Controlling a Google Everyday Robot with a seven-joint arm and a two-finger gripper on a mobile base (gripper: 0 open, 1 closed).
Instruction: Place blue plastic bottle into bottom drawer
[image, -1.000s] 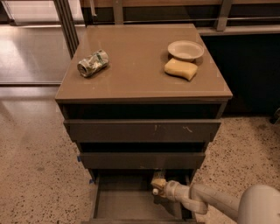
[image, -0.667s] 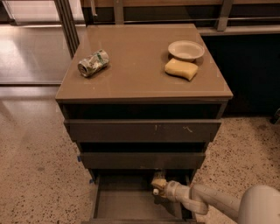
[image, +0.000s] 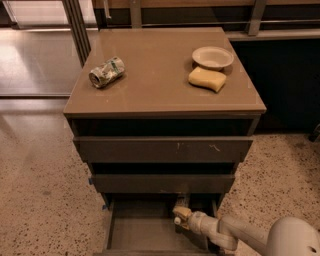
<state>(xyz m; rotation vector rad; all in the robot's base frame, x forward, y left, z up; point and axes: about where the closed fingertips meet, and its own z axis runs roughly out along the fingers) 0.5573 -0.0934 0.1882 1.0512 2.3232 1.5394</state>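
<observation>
The bottom drawer (image: 145, 232) is pulled out at the foot of the grey-brown cabinet, its floor in shadow. My gripper (image: 181, 209) reaches in from the lower right and sits in the drawer's back right part, just below the middle drawer's front (image: 162, 183). A small pale, label-like object (image: 182, 201) shows at the gripper's tip, mostly hidden by that drawer front. It looks like the blue plastic bottle, but I cannot be sure.
On the cabinet top (image: 160, 80) lie a crushed green-and-white can (image: 106, 72) at the left, a yellow sponge (image: 207, 79) and a small beige dish (image: 213, 57) at the right. The top drawer (image: 162, 149) stands slightly out. Speckled floor surrounds the cabinet.
</observation>
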